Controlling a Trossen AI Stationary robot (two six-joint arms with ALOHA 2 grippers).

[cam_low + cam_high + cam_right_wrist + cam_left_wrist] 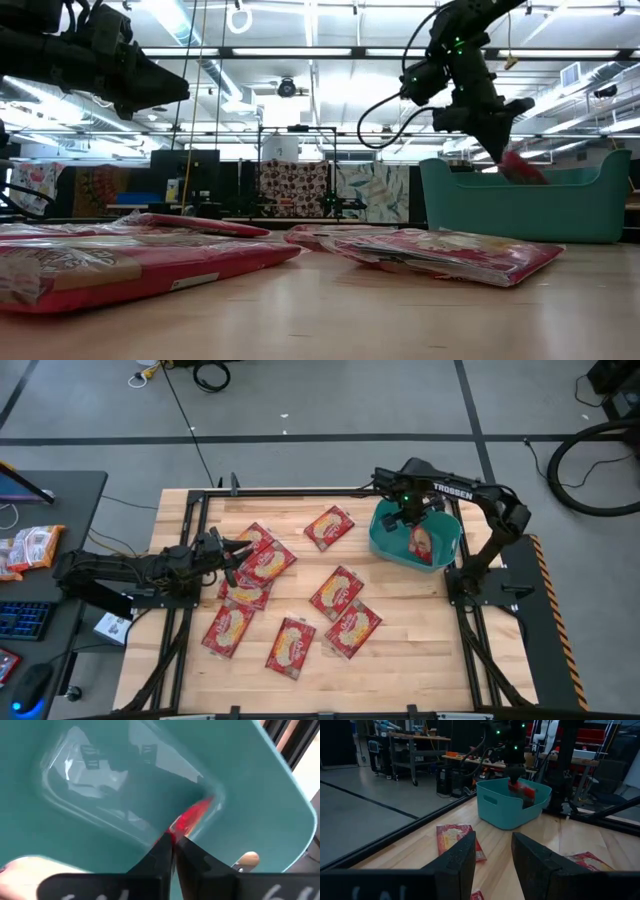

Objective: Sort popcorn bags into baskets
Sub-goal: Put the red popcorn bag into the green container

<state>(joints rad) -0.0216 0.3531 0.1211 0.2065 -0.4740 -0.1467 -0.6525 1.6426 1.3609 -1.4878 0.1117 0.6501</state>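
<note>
**Red packet going into the teal tub**

While the wooden table [400,650] is carrying 8 popcorn bags [336,592] spread over its middle and left part, the teal basket [383,540] is standing near its far right corner. The right gripper [412,520] is hanging over this basket, its fingers pinching narrowly the edge of 1 red bag [422,543], which is tilting down inside the tub. The left gripper [243,552] is waiting above the left bags, jaws apart, holding nothing.

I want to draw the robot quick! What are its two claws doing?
Left gripper: open, holding nothing, above the table.
Right gripper: pinching a popcorn bag over the teal basket.
</note>
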